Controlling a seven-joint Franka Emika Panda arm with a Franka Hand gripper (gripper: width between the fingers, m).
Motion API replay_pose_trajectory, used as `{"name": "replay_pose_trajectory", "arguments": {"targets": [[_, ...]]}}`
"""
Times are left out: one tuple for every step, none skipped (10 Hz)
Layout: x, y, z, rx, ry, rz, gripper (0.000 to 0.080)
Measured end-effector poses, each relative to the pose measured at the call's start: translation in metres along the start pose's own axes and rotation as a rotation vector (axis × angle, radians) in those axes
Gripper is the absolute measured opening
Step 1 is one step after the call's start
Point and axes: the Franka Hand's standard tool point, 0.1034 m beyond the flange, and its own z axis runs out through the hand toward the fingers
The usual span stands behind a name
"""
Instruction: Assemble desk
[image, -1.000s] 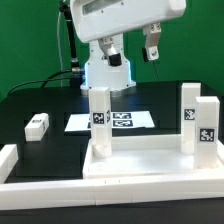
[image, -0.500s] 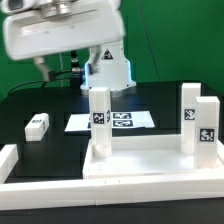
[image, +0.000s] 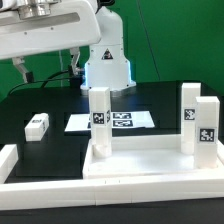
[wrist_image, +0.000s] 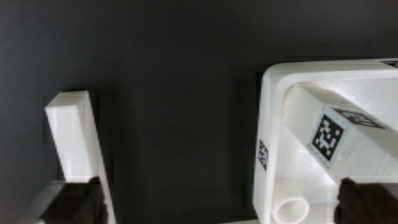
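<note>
**Arm swings toward the loose leg**

Swinging across from the exterior view's right a second ago, the arm now hangs over the exterior view's left side, high above the table. The gripper (wrist_image: 210, 200) stands wide open and empty; only its dark fingertips (wrist_image: 75, 200) show in the wrist view.

The tabletop (image: 150, 165) lies upturned at the front with three legs (image: 99, 118) standing in its corners. A fourth leg (image: 37, 125) lies loose on the black table (image: 50, 100), well apart from the tabletop, beside the marker board (image: 120, 121).

Risk, as I judge it: a descent made off-centre could nudge the lying leg aside, or the open fingers could clip the tabletop's rim, which sits near in the wrist view.

Hidden: the empty fourth socket.
</note>
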Motion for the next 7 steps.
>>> {"name": "replay_pose_trajectory", "arguments": {"targets": [[-0.002,0.002,0.002,0.000,-0.009,-0.002,0.0649],[-0.015,0.015,0.014,0.028,-0.104,-0.004,0.0649],[-0.023,0.036,0.023,0.026,-0.191,-0.002,0.0649],[-0.029,0.047,0.030,0.028,-0.233,0.003,0.0649],[-0.041,0.055,0.036,0.030,-0.321,-0.017,0.0649],[-0.043,0.062,0.043,0.021,-0.354,-0.019,0.0649],[-0.044,0.064,0.045,0.045,-0.438,0.005,0.0649]]}}
